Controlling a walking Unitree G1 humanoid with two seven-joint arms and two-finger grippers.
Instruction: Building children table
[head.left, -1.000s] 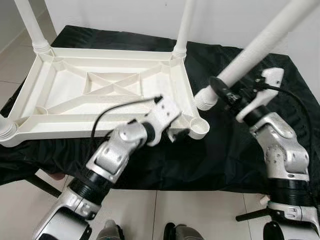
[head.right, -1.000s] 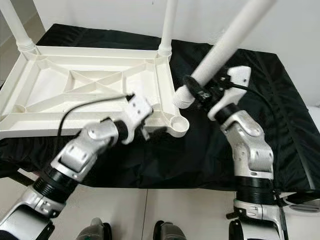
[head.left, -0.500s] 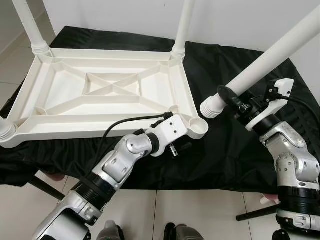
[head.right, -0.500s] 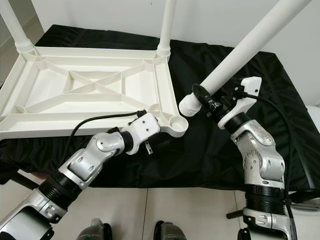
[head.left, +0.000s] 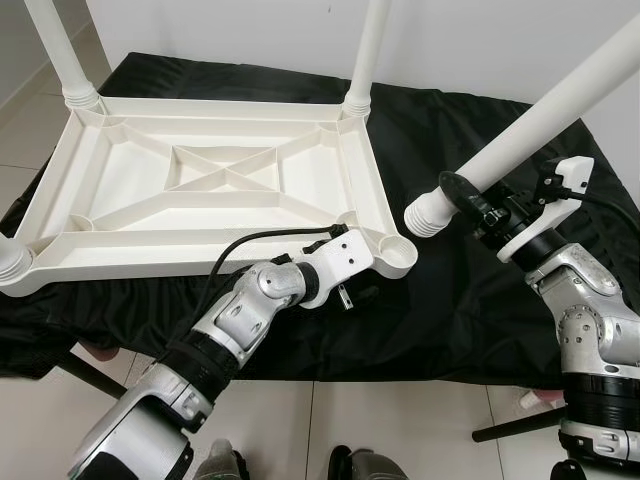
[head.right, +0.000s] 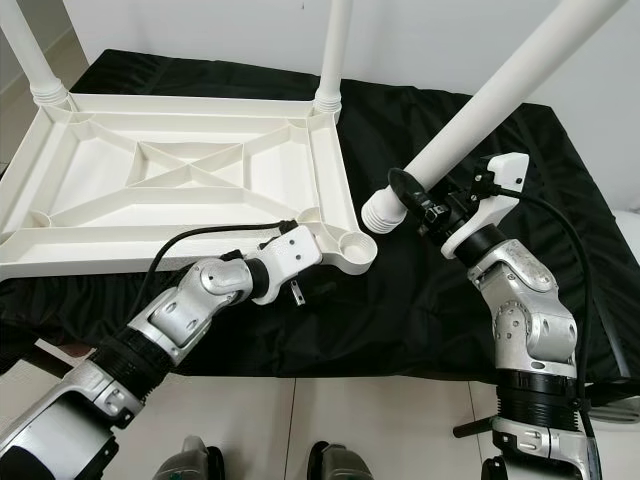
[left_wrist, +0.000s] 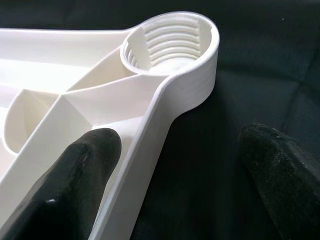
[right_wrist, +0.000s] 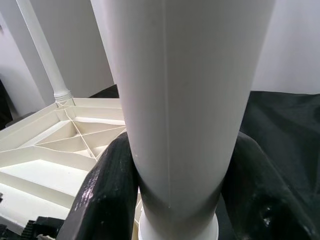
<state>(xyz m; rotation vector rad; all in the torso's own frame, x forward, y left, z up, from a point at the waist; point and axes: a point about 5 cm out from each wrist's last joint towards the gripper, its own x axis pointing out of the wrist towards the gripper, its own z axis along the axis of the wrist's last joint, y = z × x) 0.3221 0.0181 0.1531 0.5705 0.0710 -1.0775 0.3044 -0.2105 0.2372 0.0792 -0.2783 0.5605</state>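
Note:
The white table top (head.left: 215, 190) lies upside down on a black cloth. Legs stand screwed in at the far left corner (head.left: 60, 50), the far right corner (head.left: 367, 50) and the near left corner (head.left: 12, 262). The near right threaded socket (head.left: 400, 255) holds nothing. My left gripper (head.left: 352, 292) is open at the near rim beside that socket, one finger (left_wrist: 80, 170) inside the rim and the other finger (left_wrist: 280, 170) over the cloth. My right gripper (head.left: 480, 205) is shut on a loose white leg (head.left: 560, 95). The leg is tilted, its threaded end (head.left: 425, 213) just right of the socket and above the cloth.
The black cloth (head.left: 470, 300) drapes over the support's near edge. Pale floor tiles (head.left: 400, 430) lie below, and a white wall (head.left: 460, 40) stands behind. A dark stand leg (head.left: 85, 372) pokes out under the cloth at the near left.
My left gripper has dropped from above the near right corner to the near rim. My right gripper has carried the leg a little right, away from the socket.

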